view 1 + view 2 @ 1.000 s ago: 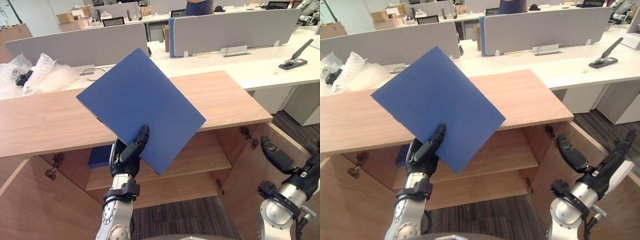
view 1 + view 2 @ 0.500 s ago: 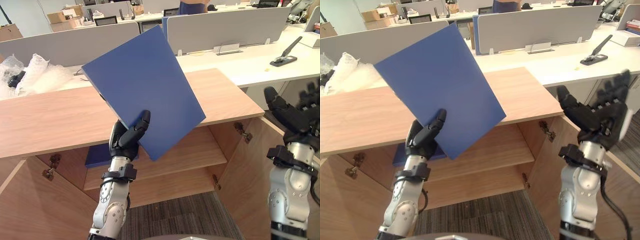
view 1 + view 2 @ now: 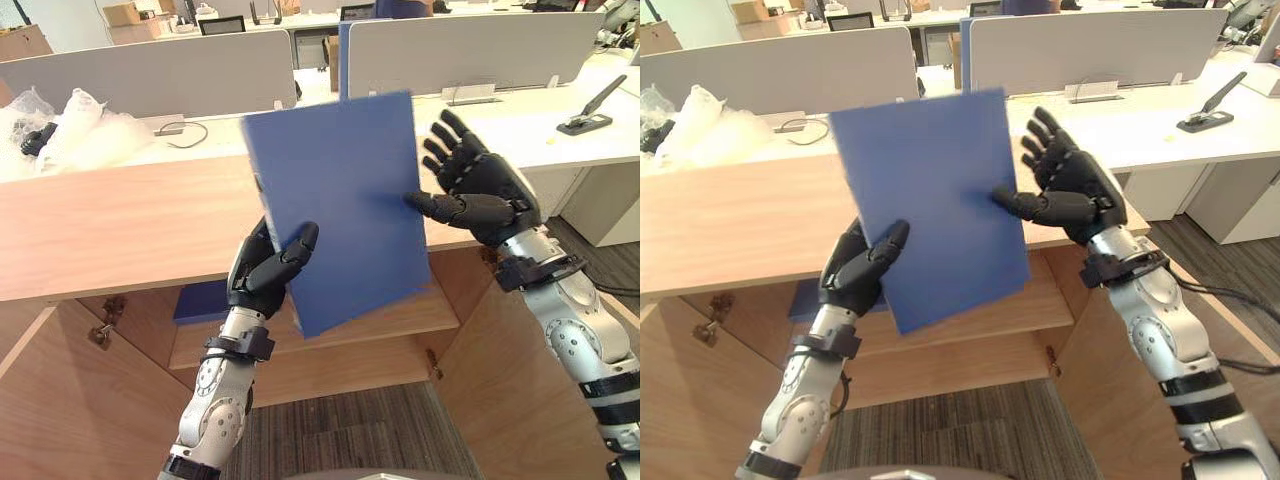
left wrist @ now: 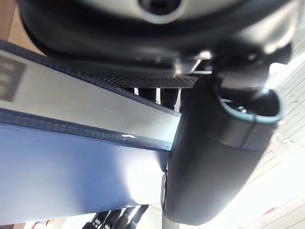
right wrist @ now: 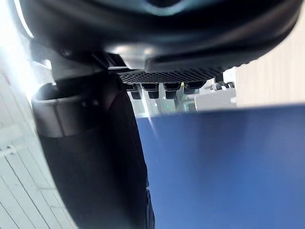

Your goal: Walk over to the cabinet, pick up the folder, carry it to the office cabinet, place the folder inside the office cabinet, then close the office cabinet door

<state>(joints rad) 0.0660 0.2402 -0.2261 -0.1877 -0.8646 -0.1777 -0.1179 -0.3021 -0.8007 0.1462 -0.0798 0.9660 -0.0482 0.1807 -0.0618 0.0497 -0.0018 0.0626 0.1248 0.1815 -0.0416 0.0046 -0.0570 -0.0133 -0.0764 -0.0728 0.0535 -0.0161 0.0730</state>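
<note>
We find the blue folder held nearly upright in the air in front of the robot, above the open office cabinet and not yet inside it. The left hand grips its lower left corner: the thumb lies curled across the near face, and the fingers are behind the sheet. The left wrist view confirms that the folder's edge passes between thumb and fingers.

The right hand stands at the folder's right edge with its fingers straight and spread. Only its thumb tip touches the near face; it grasps nothing.

Below the folder, the office cabinet's wooden top runs across the view. Both doors stand open, the left door and the right door. A second blue item lies flat on the inner shelf, at its left end.

Behind the cabinet we note bubble wrap, grey desk partitions and a black stapler on a white desk.
</note>
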